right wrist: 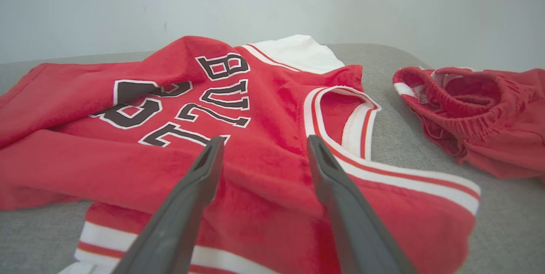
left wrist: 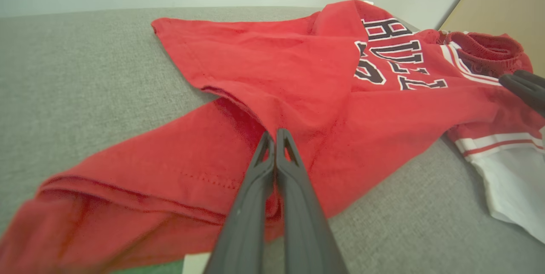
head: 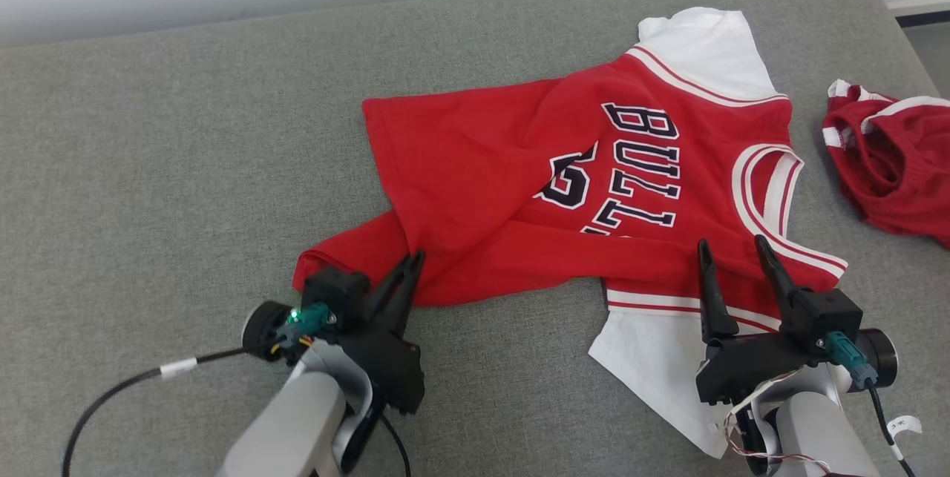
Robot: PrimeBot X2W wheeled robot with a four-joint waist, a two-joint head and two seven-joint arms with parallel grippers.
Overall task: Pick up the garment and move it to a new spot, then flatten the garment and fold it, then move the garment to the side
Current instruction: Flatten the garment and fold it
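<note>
The garment [head: 519,165] is a red jersey with white sleeves and black lettering, lying crumpled on the grey padded surface [head: 185,165]. My left gripper [head: 415,258] is shut on a fold at the garment's near bottom hem; in the left wrist view its fingers [left wrist: 274,133] press together over the red cloth [left wrist: 298,73]. My right gripper [head: 730,241] stands open over the near shoulder, beside the striped neckline. The right wrist view shows its spread fingers [right wrist: 265,139] above the cloth [right wrist: 264,108], with nothing pinched between them.
Crumpled red shorts [head: 890,165] with white trim lie at the right edge of the surface, also visible as a heap [right wrist: 477,116]. A black cable [head: 126,388] trails from the left wrist. A pale wall runs behind the surface's far edge.
</note>
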